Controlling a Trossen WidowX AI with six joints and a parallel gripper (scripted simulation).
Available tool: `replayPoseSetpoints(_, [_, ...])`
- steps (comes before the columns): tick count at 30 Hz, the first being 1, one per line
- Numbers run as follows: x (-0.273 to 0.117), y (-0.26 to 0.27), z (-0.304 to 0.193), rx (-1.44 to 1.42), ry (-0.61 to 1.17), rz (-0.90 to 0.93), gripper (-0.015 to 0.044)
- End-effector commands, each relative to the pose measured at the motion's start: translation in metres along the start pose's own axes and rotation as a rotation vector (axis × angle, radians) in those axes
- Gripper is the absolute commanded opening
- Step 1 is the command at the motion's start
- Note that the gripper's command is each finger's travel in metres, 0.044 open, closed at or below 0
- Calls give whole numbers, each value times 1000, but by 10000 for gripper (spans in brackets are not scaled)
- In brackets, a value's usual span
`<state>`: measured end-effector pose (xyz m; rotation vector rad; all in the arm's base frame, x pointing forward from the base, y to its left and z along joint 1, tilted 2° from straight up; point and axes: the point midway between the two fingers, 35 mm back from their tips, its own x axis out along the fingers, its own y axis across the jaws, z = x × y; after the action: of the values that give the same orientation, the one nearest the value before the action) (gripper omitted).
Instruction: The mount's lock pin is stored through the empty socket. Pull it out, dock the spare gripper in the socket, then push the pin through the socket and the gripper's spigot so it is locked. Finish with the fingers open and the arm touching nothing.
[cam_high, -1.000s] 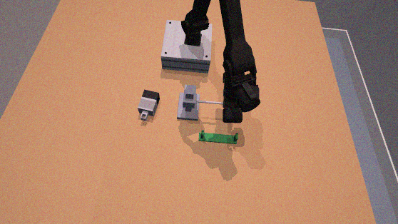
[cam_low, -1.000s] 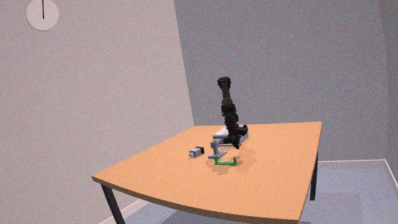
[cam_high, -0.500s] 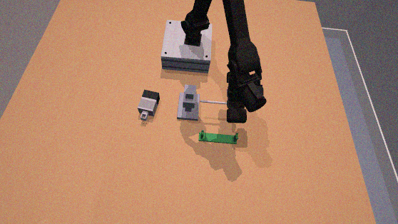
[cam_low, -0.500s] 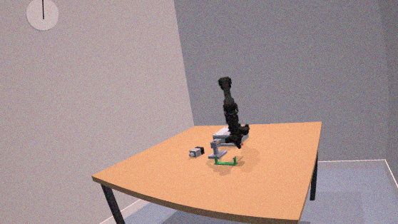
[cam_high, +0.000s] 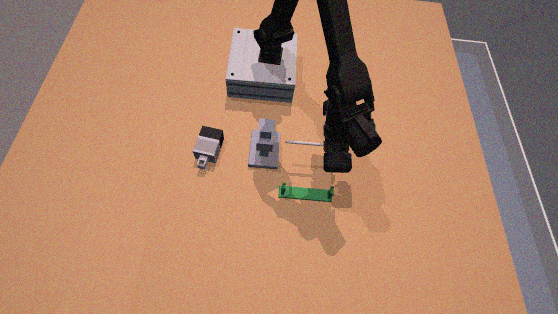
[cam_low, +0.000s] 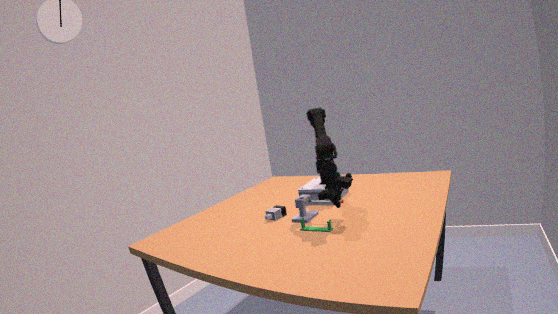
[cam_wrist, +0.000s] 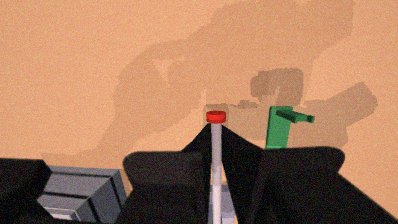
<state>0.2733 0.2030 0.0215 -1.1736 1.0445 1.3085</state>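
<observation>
Your gripper is closed on the lock pin, whose shaft runs between the two dark fingers. In the wrist view the red pin head sticks out just beyond the fingertips, near the middle of the frame, while the shaft runs down to the bottom edge. In the top view the pin's thin end points left from the fingers, level and above the table, and stops just short of the socket mount, near the middle of the frame. You seem to be finishing the pull-out: the top view shows a gap between pin tip and mount, so judge the pin free. The next move probably calls for carrying it clear sideways before you turn or lower it, lest the tip catch the socket. The green cradle, below the pin in the top view and right of it in the wrist view, looks like the place to park it, laid across both uprights. That would free your fingers for the spare gripper, lying left of the mount in the top view and not yet docked. Farther out, the grey base box sits at upper centre there.
</observation>
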Motion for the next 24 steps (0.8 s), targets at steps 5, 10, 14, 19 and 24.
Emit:
replayPoseSetpoints(5, [-11,0,2,1,1,1,0])
replayPoseSetpoints(10, [-18,2,2,1,5,9,0])
replayPoseSetpoints(14, [-24,3,3,0,7,13,0])
replayPoseSetpoints(19, [-22,4,2,0,10,18,6])
replayPoseSetpoints(24, [-22,3,2,0,10,18,0])
